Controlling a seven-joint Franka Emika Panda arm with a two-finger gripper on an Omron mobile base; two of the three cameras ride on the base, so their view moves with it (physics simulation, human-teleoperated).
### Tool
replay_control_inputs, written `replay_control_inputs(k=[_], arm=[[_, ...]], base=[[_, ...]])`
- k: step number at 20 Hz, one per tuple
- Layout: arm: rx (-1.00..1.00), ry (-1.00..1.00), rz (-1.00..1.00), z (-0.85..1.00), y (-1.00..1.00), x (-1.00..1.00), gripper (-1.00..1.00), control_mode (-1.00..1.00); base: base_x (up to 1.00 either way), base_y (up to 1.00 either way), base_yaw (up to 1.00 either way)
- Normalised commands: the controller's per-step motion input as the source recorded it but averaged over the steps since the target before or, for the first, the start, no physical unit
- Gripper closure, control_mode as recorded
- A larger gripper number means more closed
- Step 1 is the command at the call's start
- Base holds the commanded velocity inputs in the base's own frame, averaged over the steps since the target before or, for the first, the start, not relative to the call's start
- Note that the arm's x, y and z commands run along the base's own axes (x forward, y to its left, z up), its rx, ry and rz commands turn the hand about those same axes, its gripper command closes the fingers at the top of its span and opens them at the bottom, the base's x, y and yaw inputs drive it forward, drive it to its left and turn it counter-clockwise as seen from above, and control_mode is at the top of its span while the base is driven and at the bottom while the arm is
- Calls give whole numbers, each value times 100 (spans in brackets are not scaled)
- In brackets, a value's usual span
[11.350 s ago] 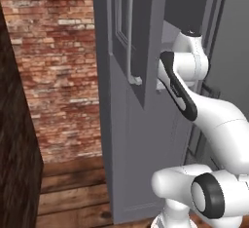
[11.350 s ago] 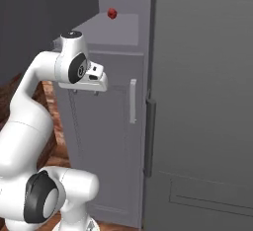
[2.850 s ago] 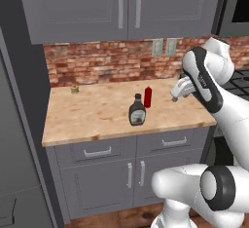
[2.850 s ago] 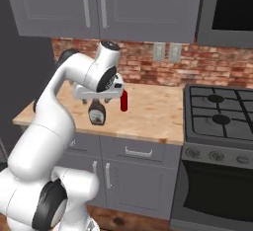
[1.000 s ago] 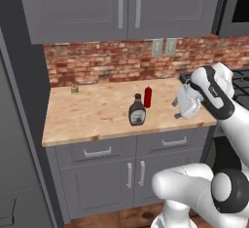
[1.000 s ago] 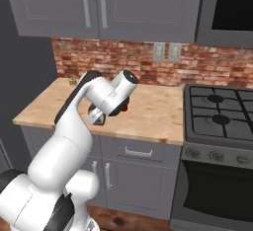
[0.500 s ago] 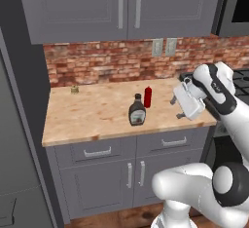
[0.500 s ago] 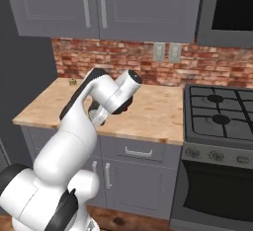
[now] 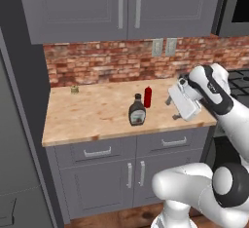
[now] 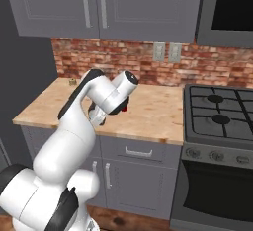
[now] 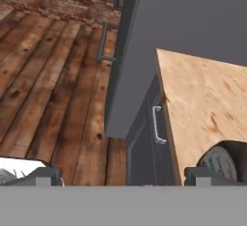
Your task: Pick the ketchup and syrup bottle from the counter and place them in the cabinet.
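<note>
The brown-grey syrup bottle (image 9: 137, 113) stands upright on the tan counter (image 9: 92, 117), with the red ketchup (image 9: 148, 97) just behind it to the right. My gripper (image 9: 171, 109) hangs over the counter's right part, a little right of both bottles, pointing towards them and touching neither. In the hand view the gripper (image 11: 123, 176) is open, its fingertips (image 11: 46, 175) far apart with nothing between them; the syrup bottle (image 11: 221, 162) shows at the lower right on the counter (image 11: 202, 94). In the right base view my arm covers most of the ketchup (image 10: 126, 109). The tall dark grey cabinet (image 9: 24, 100) stands at the counter's left end.
Wall cabinets (image 9: 121, 8) hang above a brick backsplash (image 9: 102, 66). Grey drawers (image 9: 97, 151) and doors sit under the counter. A black stove (image 10: 220, 111) adjoins the counter on the right. A small jar (image 9: 74, 89) stands at the back left. Wooden floor (image 11: 53, 85) lies below.
The wrist has turned and the hand has tipped over to face left towards the bottles. The bottles have not moved and the jaws stay apart.
</note>
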Motion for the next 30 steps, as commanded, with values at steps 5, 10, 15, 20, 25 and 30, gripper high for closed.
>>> replay_control_inputs(k=[5, 10, 15, 20, 25, 30], arm=[[0, 0, 1, -12, 25, 19, -100, -100], [0, 0, 0, -13, 3, 32, -100, -100], [0, 0, 0, -10, 0, 40, -100, -100], [1, 0, 0, -13, 0, 43, -100, -100], [3, 0, 0, -16, 0, 34, -100, -100], [2, 0, 0, -22, 0, 24, -100, -100]], base=[[0, 0, 0], [0, 0, 0], [0, 0, 0], [0, 0, 0], [0, 0, 0], [0, 0, 0]])
